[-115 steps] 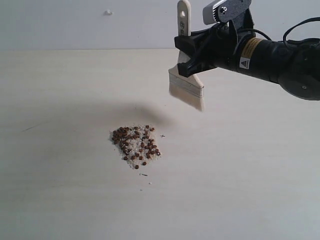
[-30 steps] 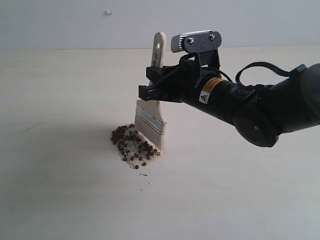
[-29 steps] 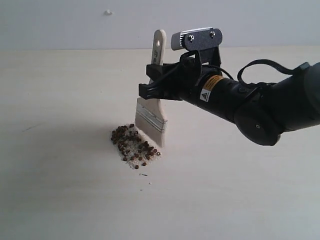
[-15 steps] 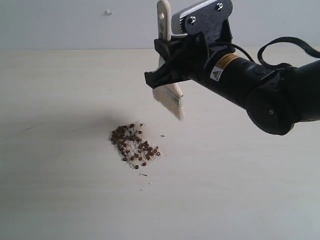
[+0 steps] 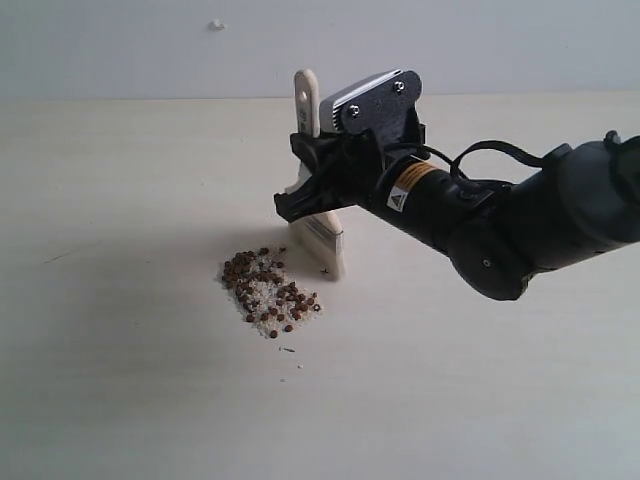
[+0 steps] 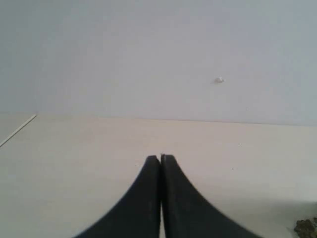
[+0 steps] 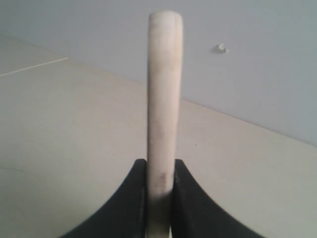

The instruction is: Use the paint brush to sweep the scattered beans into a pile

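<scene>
Right end effector [image 5: 305,200] is pinching the brush [image 5: 328,246] by its handle, one black finger on each side, as the right wrist view shows. The handle end is pointing up past the fingers and the bristles are hanging down toward the bench [image 5: 120,380], the brush leaning slightly. The bristle tips are sitting just beside the far right edge of the pile [image 5: 268,292]; contact with the bench cannot be told. The beans [image 5: 240,268] are lying clumped with white grains [image 5: 262,290], below and left of the end effector. Left end effector [image 6: 160,157] is pressed together, holding nothing, hanging over bare bench.
</scene>
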Available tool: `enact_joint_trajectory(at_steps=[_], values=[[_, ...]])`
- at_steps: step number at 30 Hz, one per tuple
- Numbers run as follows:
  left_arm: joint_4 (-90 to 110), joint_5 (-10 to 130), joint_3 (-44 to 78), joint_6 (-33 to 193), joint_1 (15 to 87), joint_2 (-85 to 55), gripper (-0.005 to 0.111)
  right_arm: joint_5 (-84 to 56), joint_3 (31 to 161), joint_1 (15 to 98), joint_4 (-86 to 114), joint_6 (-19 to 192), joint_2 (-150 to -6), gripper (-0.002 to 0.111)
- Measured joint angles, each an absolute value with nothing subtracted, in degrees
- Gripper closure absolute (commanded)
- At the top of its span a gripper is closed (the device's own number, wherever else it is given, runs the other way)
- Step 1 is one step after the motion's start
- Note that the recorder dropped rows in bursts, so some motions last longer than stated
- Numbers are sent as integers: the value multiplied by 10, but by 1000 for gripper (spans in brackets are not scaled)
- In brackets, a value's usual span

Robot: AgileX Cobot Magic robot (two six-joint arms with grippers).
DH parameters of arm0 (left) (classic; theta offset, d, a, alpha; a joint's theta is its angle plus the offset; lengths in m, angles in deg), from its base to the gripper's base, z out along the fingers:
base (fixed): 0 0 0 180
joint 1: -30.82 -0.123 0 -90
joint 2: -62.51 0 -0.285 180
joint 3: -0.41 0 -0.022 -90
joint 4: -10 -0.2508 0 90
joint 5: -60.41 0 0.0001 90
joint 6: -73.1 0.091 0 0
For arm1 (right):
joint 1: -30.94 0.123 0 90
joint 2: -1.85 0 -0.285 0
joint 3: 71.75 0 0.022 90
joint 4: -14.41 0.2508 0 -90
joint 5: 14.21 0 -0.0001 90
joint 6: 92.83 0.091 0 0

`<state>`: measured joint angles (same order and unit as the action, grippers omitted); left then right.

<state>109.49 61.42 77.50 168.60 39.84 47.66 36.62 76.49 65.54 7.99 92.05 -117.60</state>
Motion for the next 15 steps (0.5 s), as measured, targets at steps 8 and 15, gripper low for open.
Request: enact_joint_trajectory(at_steps=[8, 15], values=[[1095, 614, 775, 1686, 398, 477, 107, 366, 770, 655, 15, 1023, -1180, 108], [1095, 614, 775, 1686, 398, 477, 107, 392, 770, 655, 13, 1012, -1169, 108]])
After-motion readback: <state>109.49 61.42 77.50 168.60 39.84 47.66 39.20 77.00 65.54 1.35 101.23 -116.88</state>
